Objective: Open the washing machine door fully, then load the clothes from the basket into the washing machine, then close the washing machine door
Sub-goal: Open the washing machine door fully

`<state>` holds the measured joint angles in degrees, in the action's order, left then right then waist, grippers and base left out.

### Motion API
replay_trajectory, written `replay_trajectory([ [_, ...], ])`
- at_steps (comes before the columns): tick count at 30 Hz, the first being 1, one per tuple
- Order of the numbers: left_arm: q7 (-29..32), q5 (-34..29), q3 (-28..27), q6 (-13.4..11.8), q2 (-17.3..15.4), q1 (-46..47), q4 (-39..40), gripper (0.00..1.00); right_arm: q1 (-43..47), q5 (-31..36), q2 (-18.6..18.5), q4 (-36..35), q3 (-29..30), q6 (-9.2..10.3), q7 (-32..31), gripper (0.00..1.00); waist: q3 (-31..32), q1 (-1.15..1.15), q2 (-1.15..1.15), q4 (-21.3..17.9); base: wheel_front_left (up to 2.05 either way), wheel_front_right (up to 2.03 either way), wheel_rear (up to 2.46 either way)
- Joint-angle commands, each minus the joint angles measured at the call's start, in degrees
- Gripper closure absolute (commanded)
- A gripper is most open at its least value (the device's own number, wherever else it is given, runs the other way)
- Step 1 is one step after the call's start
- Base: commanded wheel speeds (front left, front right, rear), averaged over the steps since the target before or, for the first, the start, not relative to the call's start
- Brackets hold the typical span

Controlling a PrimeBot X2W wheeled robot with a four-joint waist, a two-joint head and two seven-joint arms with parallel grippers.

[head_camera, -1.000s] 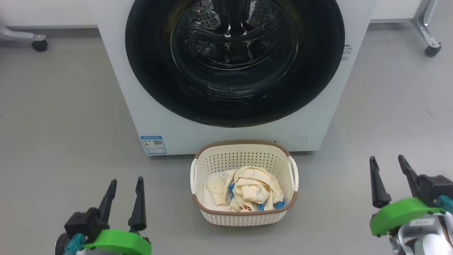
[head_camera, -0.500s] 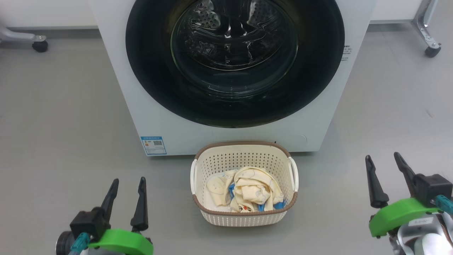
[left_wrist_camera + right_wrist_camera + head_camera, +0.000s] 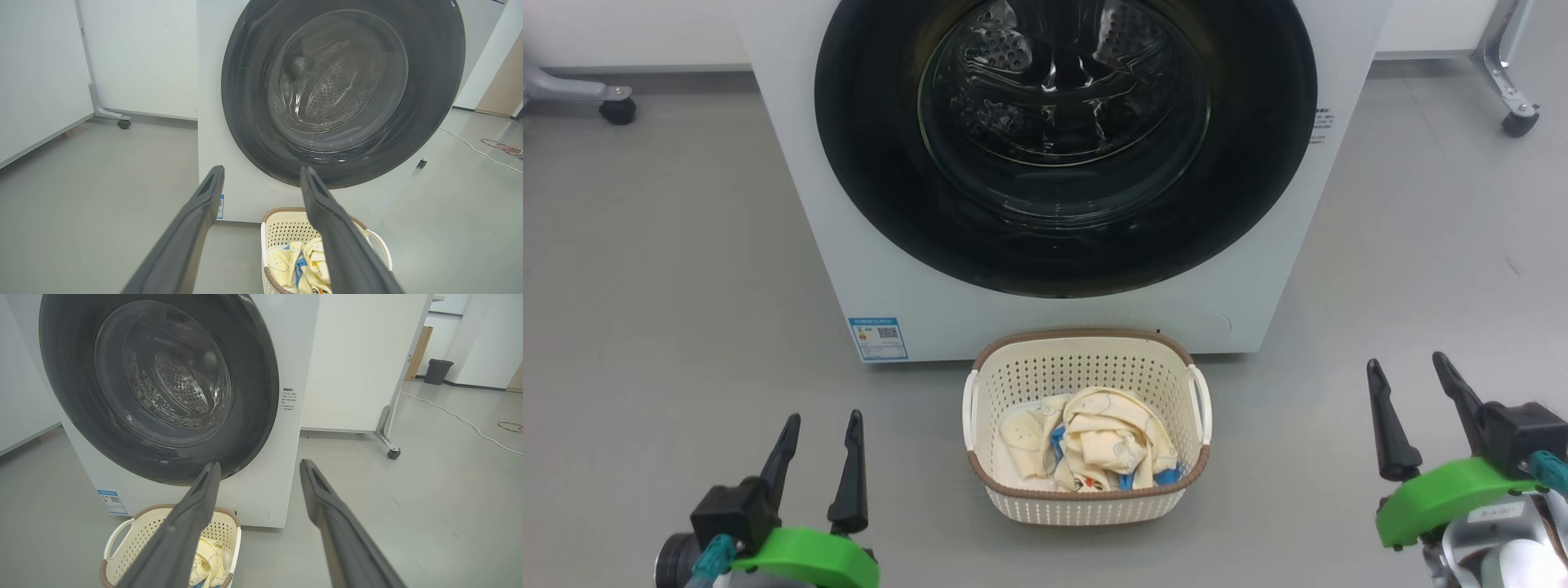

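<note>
1. Left gripper [image 3: 823, 419]: fingers spread wide, empty, left of the basket [image 3: 1086, 336].
2. Right gripper [image 3: 1406, 363]: fingers spread wide, empty, right of the basket.
3. Washing machine door [image 3: 1258, 122]: shut, behind and above the basket; right gripper judged slightly nearer.
4. Clothes [image 3: 1104, 437]: inside the basket.

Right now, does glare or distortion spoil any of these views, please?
Head view: sharp, reflections streak the glass of the washing machine door. Left wrist view: wide-angle stretch makes the door look oval. Right wrist view: same stretch, no blur.
</note>
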<state>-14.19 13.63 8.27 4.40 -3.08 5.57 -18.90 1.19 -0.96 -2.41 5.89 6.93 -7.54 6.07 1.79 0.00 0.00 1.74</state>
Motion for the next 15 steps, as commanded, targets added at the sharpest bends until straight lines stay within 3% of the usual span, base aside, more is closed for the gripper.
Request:
replay_trajectory([
  [1, -0.8, -0.2, -1.6, -0.3, -1.0, 3.3, 1.5, 0.0, -1.5, -0.2, -0.5, -1.9, -1.1, 0.05, 0.7, 0.0, 0.0, 0.0, 0.0, 0.0, 0.09, 0.26, -0.35],
  [8, -0.8, -0.1, -1.4, -0.7, -1.3, 3.4, 1.5, 0.0, -1.6, -0.4, -0.5, -1.7, -1.1, 0.05, 0.6, 0.0, 0.1, 0.0, 0.0, -0.1, 0.46, 0.52, -0.99],
  [15, -0.8, -0.1, -1.0, -0.9, -1.5, 3.4, 1.3, 0.0, -1.5, -0.5, -0.5, -2.0, -1.0, 0.05, 0.5, 0.0, 0.1, 0.0, 0.0, -0.3, 1.04, 1.04, -2.07],
])
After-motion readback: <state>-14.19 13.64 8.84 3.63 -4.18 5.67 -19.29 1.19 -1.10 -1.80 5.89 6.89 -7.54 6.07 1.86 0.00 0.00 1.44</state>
